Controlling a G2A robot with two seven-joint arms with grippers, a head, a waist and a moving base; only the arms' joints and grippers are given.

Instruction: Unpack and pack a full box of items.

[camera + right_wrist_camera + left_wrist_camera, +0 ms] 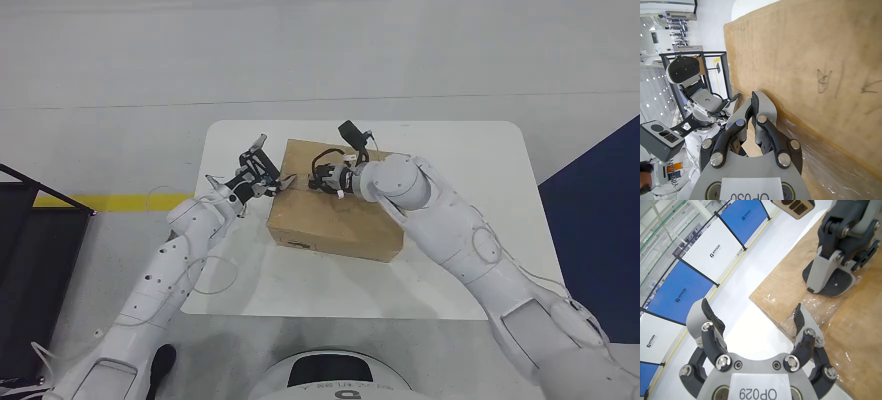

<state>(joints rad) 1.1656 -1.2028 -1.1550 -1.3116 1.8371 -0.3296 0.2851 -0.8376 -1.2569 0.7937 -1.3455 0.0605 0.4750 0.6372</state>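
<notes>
A closed brown cardboard box (335,215) lies in the middle of the white table (460,170), its top seam covered with clear tape (819,306). My left gripper (270,165) is open at the box's left end, where the tape wraps over the edge; one finger (800,317) rests against that taped edge and the other hangs off the box. My right gripper (322,178) is shut with its tips pressed down on the taped seam near that same end (826,283). In the right wrist view its pads (753,106) meet beside the box top (800,56), with nothing visible between them.
A black metal rack (30,230) stands on the floor left of the table. A blue panel (605,200) is on the right. Bare tabletop lies right of and in front of the box.
</notes>
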